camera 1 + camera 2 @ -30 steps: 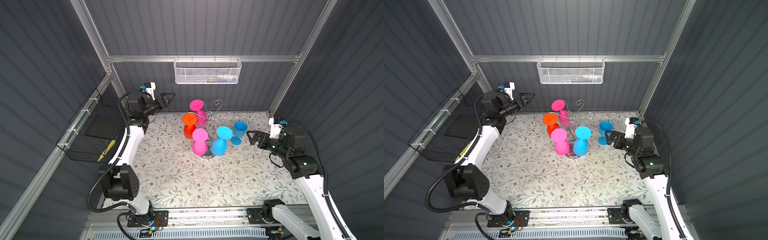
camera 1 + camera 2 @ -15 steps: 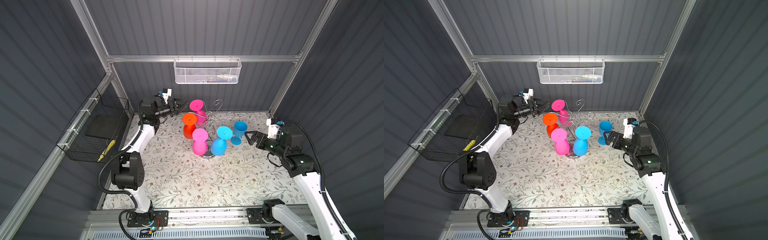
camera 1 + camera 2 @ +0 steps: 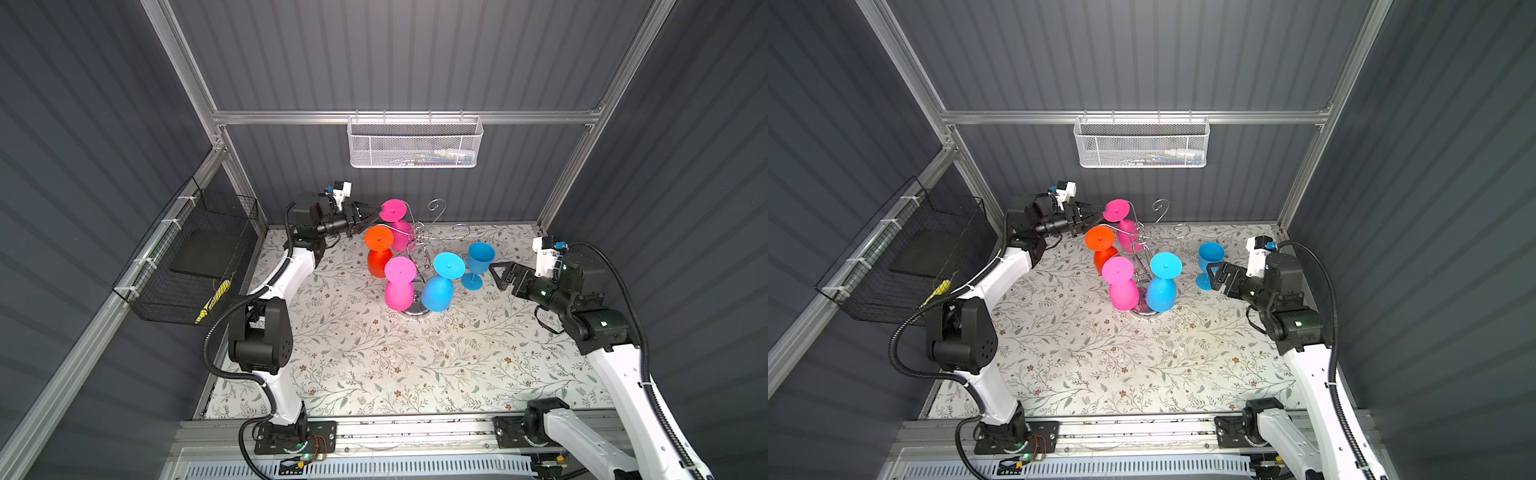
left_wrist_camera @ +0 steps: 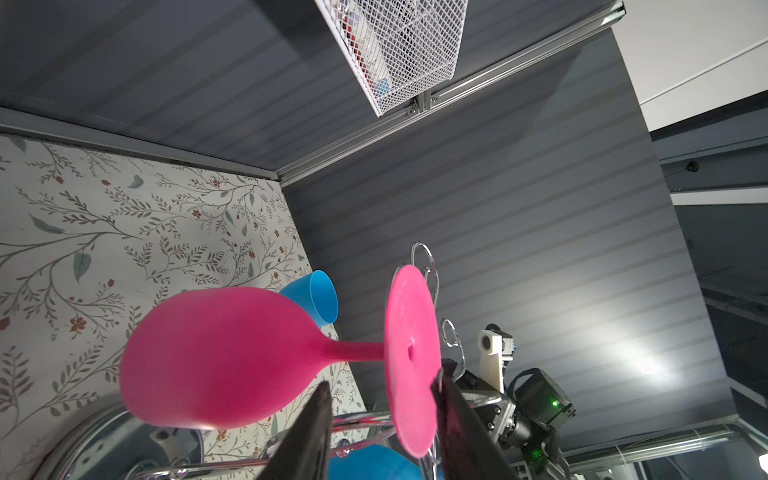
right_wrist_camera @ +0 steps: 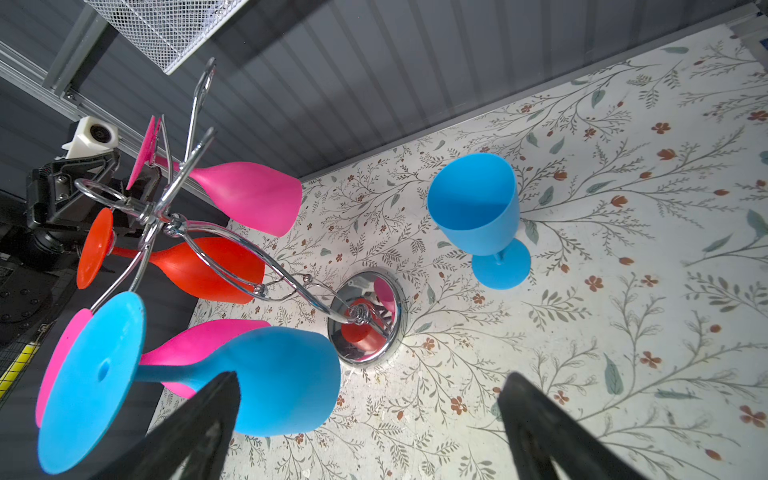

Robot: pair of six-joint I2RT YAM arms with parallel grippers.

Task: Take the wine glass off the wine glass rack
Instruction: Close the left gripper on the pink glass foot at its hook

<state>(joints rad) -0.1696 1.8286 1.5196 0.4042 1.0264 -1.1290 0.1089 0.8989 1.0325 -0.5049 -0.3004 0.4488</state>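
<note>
A: Grey ribbed walls, floral counter (image 3: 374, 374). White basket (image 3: 413, 145) on the back rail, black basket (image 3: 187, 266) on the left wall. Rack?

B: Rack (image 5: 374, 357) stands mid-counter toward the back, round base down. Four glasses hang upside down on it: rear pink glass (image 4: 216, 357), orange glass (image 3: 379, 253), front pink glass (image 3: 399, 286) and hung blue glass (image 3: 438, 291). The standing blue glass (image 3: 480, 257) is upright on the counter, just right of the rack.

A: Left arm?

B: Elbow raised, forearm running toward the back wall (image 3: 415, 62), wrist level, pointing right at the rack top. Left tool (image 3: 376, 212) is partly open. Its fingers (image 4: 453, 415) flank the lower rim of the rear pink glass's foot, one finger right at the rim edge. The stem lies past the fingertips. Whether they touch, cannot tell.

A: Right arm?

B: Raised, reaching in from the right, wrist tilted down. Right tool (image 3: 494, 276) is wide open and holds nothing. It is near the standing blue glass but apart from it.

A: Room?

B: Tight at the left tool: back wall near behind, orange glass's foot just below, rack scrolls beside. The front half of the counter is bare, and so is the strip left of the rack.
</note>
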